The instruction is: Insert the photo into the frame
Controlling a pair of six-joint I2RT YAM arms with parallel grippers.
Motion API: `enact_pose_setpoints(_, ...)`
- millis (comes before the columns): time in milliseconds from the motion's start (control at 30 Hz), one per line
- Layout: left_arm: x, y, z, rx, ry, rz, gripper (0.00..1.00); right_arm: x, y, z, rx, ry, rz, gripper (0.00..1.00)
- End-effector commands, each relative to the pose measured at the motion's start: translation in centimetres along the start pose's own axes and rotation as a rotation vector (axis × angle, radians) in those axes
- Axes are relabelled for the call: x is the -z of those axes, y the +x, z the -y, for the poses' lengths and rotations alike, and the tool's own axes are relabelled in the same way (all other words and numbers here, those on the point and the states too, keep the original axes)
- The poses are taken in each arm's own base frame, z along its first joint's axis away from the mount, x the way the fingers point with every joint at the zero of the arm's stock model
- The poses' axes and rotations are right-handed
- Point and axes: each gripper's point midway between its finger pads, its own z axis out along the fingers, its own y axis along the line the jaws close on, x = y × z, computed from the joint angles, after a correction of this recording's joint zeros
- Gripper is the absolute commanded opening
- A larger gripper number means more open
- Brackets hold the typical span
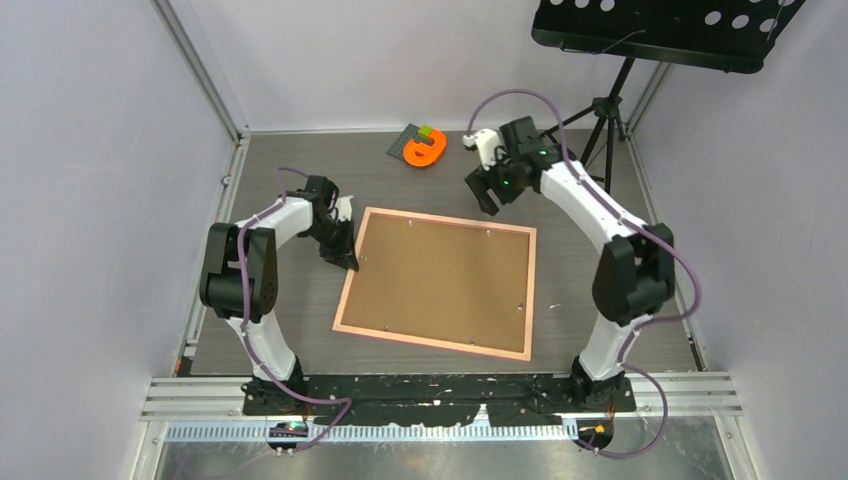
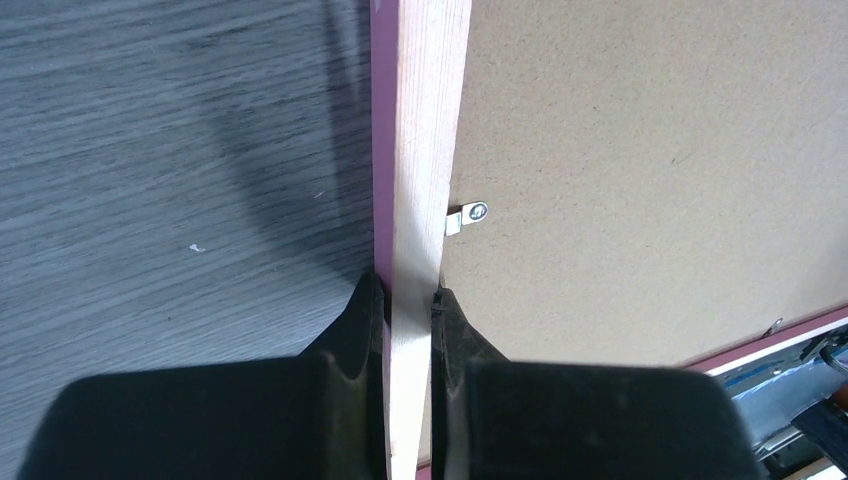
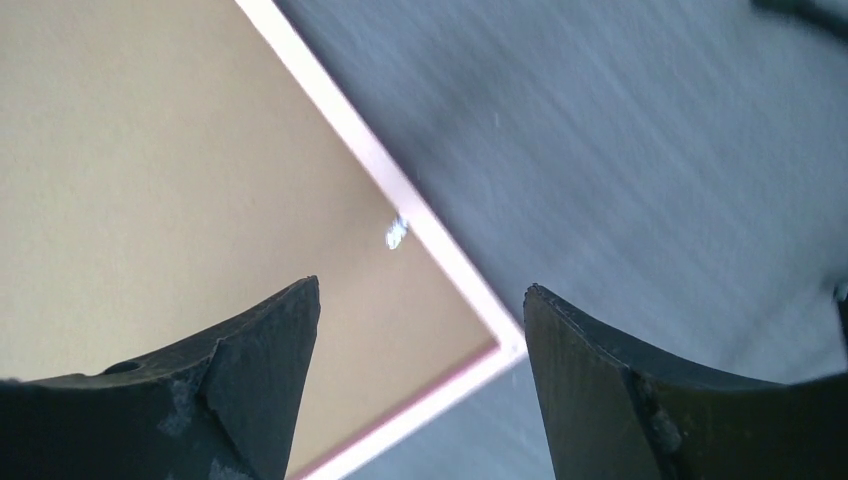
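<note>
The photo is not visible from any camera, so you cannot tell whether it already lies under the brown backing board (image 1: 440, 280) or is somewhere out of view. The frame (image 1: 430, 341) lies face down in the middle of the table (image 1: 600, 290), board side up, slightly skewed.

Your left gripper (image 2: 408, 295) is clamped on the frame's left rail about midway along it, one finger on the outer pink side and one on the inner side against the board. Your right gripper (image 3: 420, 290) hangs above the far-right corner with its jaws spread wide, holding nothing.

The main risk is that one-sided pinch. If you lift or pull from the left rail alone, the thin frame would likely twist or pivot on the table, and the board and pane could shift or drop out should the small metal turn clip (image 2: 468, 215) and its fellows not be holding. The inner finger also sits close to that clip and could snag it.

An orange piece (image 1: 425, 148) lies near the table's far edge, well apart from the frame. A music stand (image 1: 660, 30) overhangs the far-right corner, near your right arm's elbow room; watch it if you swing that arm outward
</note>
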Motion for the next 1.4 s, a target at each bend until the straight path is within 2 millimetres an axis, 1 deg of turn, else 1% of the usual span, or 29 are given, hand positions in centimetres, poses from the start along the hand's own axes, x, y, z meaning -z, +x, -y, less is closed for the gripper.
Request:
enact_pose_setpoints(0, -0.2, 1.3, 1.6, 0.060, 0.094, -0.032, 0.00, 2.3, 4.3, -0.1, -0.153, 0.031, -0.023, 0.80)
enact_pose_setpoints(33, -0.1, 1.3, 1.6, 0.058, 0.093, -0.027, 0.00, 3.4, 4.7, 0.5, -0.183, 0.051, -0.006, 0.80)
enact_pose_setpoints(67, -0.1, 1.2, 1.6, 0.057, 0.094, -0.023, 0.00, 3.1, 6.6, 0.1, -0.205, 0.044, -0.040, 0.80)
enact_pose_setpoints(100, -0.1, 1.2, 1.5, 0.055, 0.094, -0.022, 0.00, 4.0, 7.2, 0.6, -0.232, 0.063, -0.027, 0.80)
enact_pose_setpoints(133, -0.1, 1.2, 1.5, 0.053, 0.096, -0.021, 0.00, 3.8, 9.1, 0.1, -0.250, 0.055, -0.060, 0.79)
enact_pose_setpoints(167, -0.1, 1.2, 1.5, 0.052, 0.094, -0.024, 0.00, 4.6, 9.4, 0.6, -0.265, 0.076, -0.040, 0.79)
enact_pose_setpoints(200, 0.0, 1.1, 1.4, 0.050, 0.092, -0.020, 0.00, 4.5, 10.9, 0.2, -0.279, 0.071, -0.063, 0.79)
enact_pose_setpoints(233, 0.0, 1.1, 1.4, 0.049, 0.090, -0.020, 0.00, 5.1, 11.3, 0.6, -0.291, 0.085, -0.049, 0.79)
enact_pose_setpoints(267, 0.0, 1.1, 1.3, 0.046, 0.089, -0.017, 0.00, 5.0, 12.6, 0.2, -0.304, 0.076, -0.068, 0.79)
enact_pose_setpoints(300, 0.1, 0.9, 1.2, 0.045, 0.085, -0.012, 0.00, 5.4, 13.1, 0.4, -0.312, 0.085, -0.064, 0.79)
enact_pose_setpoints(333, 0.1, 1.0, 1.2, 0.043, 0.085, -0.012, 0.00, 5.3, 14.1, 0.3, -0.329, 0.078, -0.080, 0.79)
enact_pose_setpoints(367, 0.2, 0.9, 1.2, 0.041, 0.083, -0.008, 0.00, 5.4, 14.5, 0.1, -0.337, 0.074, -0.081, 0.79)
enact_pose_setpoints(433, 0.2, 0.9, 1.2, 0.037, 0.083, -0.005, 0.00, 5.0, 15.9, -0.3, -0.364, 0.054, -0.102, 0.79)
enact_pose_setpoints(500, 0.2, 0.8, 1.2, 0.035, 0.082, -0.002, 0.00, 4.6, 16.8, -0.4, -0.390, 0.039, -0.114, 0.79)
enact_pose_setpoints(667, 0.4, 0.7, 1.3, 0.028, 0.085, 0.005, 0.00, 3.4, 17.9, -0.8, -0.460, -0.013, -0.127, 0.79)
enact_pose_setpoints(933, 0.4, 0.6, 1.4, 0.015, 0.092, 0.007, 0.00, 2.1, 18.4, -1.2, -0.509, -0.063, -0.136, 0.78)
enact_pose_setpoints(1067, 0.4, 0.6, 1.3, 0.013, 0.088, 0.010, 0.00, 1.6, 19.0, -1.2, -0.518, -0.066, -0.152, 0.75)
enact_pose_setpoints(1233, 0.4, 0.5, 1.3, 0.011, 0.089, 0.009, 0.00, 0.8, 19.6, -1.5, -0.531, -0.086, -0.174, 0.67)
enact_pose_setpoints(1300, 0.3, 0.5, 1.3, 0.011, 0.086, 0.009, 0.00, 0.6, 19.8, -1.6, -0.536, -0.091, -0.182, 0.61)
enact_pose_setpoints(1333, 0.4, 0.5, 1.3, 0.009, 0.085, 0.011, 0.00, 0.5, 19.8, -1.6, -0.537, -0.092, -0.185, 0.57)
enact_pose_setpoints(1367, 0.4, 0.5, 1.2, 0.009, 0.085, 0.010, 0.00, 0.3, 20.0, -1.6, -0.540, -0.093, -0.192, 0.55)
